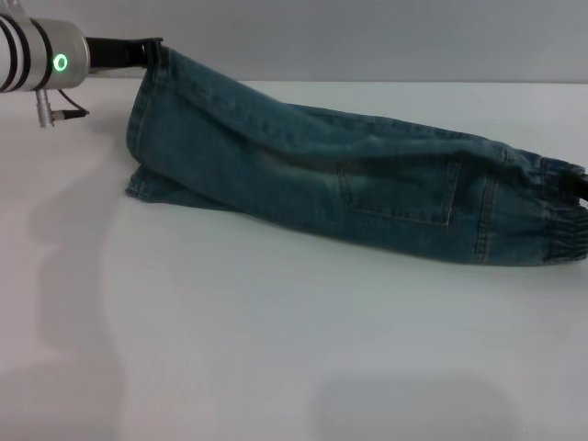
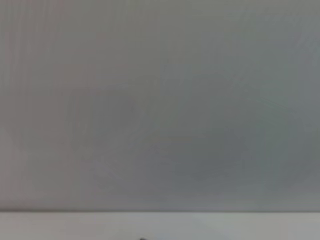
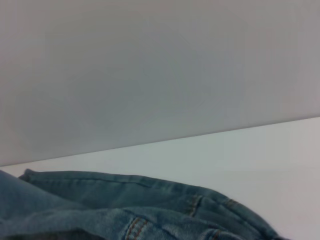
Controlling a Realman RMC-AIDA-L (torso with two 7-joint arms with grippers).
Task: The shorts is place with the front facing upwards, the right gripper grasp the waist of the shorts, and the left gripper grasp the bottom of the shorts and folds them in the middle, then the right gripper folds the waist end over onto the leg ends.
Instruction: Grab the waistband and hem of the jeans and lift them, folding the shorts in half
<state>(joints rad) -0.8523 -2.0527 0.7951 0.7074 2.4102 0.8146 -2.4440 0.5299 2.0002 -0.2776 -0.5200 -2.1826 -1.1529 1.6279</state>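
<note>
Only my head view showed the shorts [image 1: 349, 179] whole, stretched across the white table [image 1: 276, 331], my left gripper [image 1: 156, 53] clenched on 1 lifted leg hem above the shorts' left end. The gathered waist [image 1: 560, 216] was at their right end; my right gripper's state I could not tell. My right wrist view showed rumpled denim with tan stitching only along the bottom, my left wrist view only grey wall.

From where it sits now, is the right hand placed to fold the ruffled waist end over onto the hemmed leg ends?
Probably yes: the right hand is at the gathered waist end of the blue-green denim shorts, and no object lies on them up to the leg ends, one of which the left hand holds raised.
</note>
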